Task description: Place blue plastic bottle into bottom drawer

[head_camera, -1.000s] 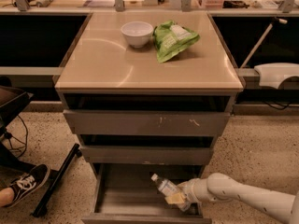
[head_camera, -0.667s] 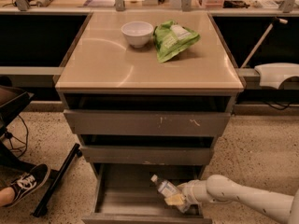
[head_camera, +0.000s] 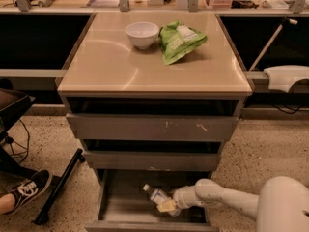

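Note:
The bottom drawer (head_camera: 125, 208) is pulled open at the foot of the grey cabinet, its grey floor showing. The blue plastic bottle (head_camera: 157, 195) lies tilted inside it, white cap pointing up-left. My gripper (head_camera: 170, 205) reaches in from the right on a white arm and is at the bottle's lower end, low in the drawer. The bottle's label end is partly hidden by the gripper.
A white bowl (head_camera: 142, 34) and a green snack bag (head_camera: 178, 41) sit on the cabinet top (head_camera: 111, 66). The two upper drawers (head_camera: 149, 128) are slightly open. A person's shoe (head_camera: 26, 191) and a black leg of a stand (head_camera: 60, 187) are on the floor at left.

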### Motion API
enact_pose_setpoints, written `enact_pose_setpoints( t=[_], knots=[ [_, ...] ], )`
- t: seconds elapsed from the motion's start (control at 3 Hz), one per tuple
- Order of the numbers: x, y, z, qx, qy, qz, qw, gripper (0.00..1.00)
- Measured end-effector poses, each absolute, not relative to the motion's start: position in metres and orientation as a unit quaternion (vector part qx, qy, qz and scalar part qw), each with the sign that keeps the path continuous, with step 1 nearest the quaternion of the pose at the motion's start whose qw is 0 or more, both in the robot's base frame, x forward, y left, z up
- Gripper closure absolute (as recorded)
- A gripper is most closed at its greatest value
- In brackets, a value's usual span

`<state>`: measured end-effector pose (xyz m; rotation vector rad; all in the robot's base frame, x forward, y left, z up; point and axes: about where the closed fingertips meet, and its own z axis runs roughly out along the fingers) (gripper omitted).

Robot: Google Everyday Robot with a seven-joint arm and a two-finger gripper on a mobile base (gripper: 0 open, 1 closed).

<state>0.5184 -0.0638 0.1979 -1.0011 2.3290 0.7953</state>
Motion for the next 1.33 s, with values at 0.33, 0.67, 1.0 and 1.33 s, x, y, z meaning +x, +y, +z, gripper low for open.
enact_pose_setpoints(
  t=[0.33,0.67,1.0,1.33],
  knots=[
    [0.5385,-0.0434,0.1694,-0.381,0.842,0.288,0.252,1.00],
    [0.5426,-0.0454,0.1672,-0.378,0.843,0.286,0.254,0.81],
    [0.5426,-0.0454,0.1672,-0.378,0.843,0.286,0.254,0.58],
    [0.5425,-0.0454,0.1672,-0.378,0.843,0.286,0.254,0.34]
  ],
)
